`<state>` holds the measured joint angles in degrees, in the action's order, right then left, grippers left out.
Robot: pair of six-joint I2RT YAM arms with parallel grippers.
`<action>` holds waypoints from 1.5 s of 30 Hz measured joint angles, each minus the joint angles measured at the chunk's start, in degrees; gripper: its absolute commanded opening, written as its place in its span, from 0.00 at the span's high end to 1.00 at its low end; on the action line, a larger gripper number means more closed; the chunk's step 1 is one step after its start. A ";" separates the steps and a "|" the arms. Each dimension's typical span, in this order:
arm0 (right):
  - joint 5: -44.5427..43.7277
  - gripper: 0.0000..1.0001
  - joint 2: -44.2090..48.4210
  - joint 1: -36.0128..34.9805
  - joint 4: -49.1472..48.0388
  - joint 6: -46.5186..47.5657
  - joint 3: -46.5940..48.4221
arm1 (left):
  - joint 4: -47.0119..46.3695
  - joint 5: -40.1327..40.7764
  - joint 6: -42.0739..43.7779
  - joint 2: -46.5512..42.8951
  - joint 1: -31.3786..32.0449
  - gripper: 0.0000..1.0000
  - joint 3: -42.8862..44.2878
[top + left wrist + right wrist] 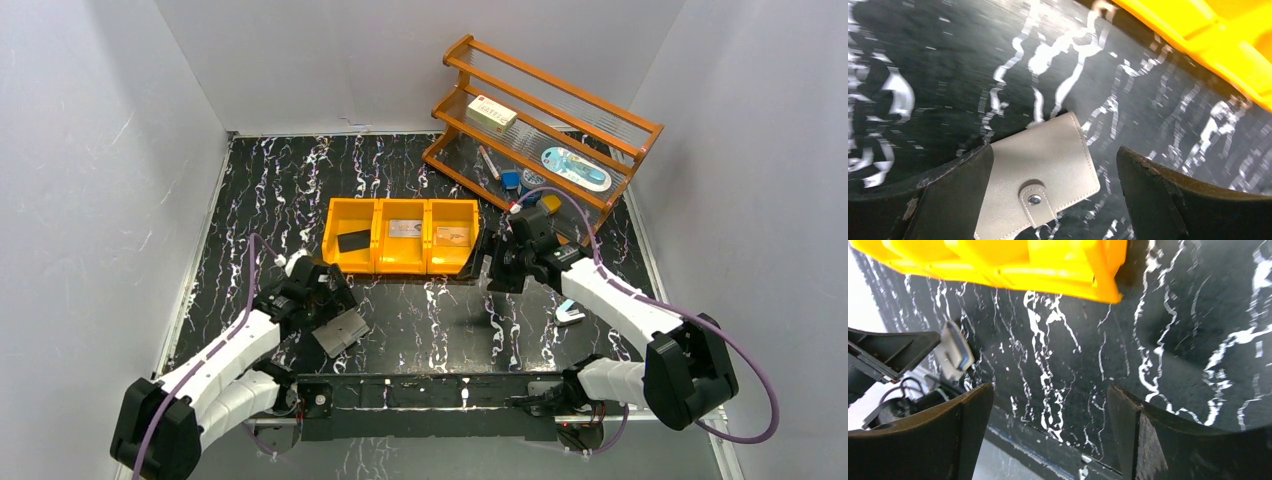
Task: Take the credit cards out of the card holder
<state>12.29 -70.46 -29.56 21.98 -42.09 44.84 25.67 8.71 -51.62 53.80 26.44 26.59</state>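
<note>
Your left jaws stand spread wide over the card holder (1043,172) and grip nothing. The holder lies flat on the counter (440,320), just in front of the left compartment of the bin (400,262), with its strap snapped shut. One jaw hides the holder's corner in the wrist view, and I cannot tell whether it is touching. The right jaws, off the bin's right end, are just as wide and hold nothing.

Even with credit cards (404,228) lying in the bin, the work on the holder is still to come. Bring both grippers to the holder to grip and open it, and check that the holder is truly emptied.

Count:
- Three cards, one per compartment: a black card (353,240), a silvery grey card, and a tan-orange card (452,236).
- One holder.
- One bin with three compartments.
</note>
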 measured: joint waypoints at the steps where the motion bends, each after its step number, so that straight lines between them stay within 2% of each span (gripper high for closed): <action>1: 1.25 0.10 0.48 -0.28 -0.59 -0.90 -1.16 | -1.16 -1.90 -0.63 -0.87 0.50 0.08 -0.52; 7: 4.20 0.15 0.90 -4.79 -4.28 -5.73 -5.84 | -5.38 -7.80 -5.38 -4.26 6.25 0.08 -3.23; 14: -0.02 0.24 0.90 -16.20 -10.78 -15.39 -9.70 | -5.18 -10.36 -3.65 -1.07 12.28 0.05 -0.02; 17: -2.99 0.26 0.72 -21.14 -15.65 -20.90 -12.90 | -2.54 -7.74 -1.25 -2.01 12.85 0.02 2.54; 21: -5.79 0.24 -1.46 -25.44 -20.15 -25.64 -14.73 | 0.33 -1.51 0.94 -3.67 12.85 0.02 4.33; 26: -9.18 0.21 -3.41 -27.34 -19.74 -26.77 -13.84 | -0.13 1.14 2.23 -1.05 12.85 0.03 2.67; 30: -10.64 0.20 -2.05 -27.30 -19.23 -26.75 -13.90 | -2.32 -3.13 2.58 1.75 12.85 0.06 -0.96; 36: -6.51 0.21 -1.77 -27.41 -24.79 -28.74 -17.40 | -9.14 -12.35 1.38 -8.39 12.79 0.11 -8.02; 40: -4.85 0.24 -5.20 -28.74 -27.89 -30.21 -17.75 | -14.93 -18.71 -1.31 -11.85 12.81 0.14 -12.15; 45: -4.55 0.31 -10.19 -30.99 -29.70 -31.41 -14.99 | -19.08 -24.02 -2.93 -9.31 13.07 0.20 -13.00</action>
<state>7.75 -80.64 -60.55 -7.73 -73.49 29.85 6.59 -15.31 -54.54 44.49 39.51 13.58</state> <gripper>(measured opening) 0.716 0.835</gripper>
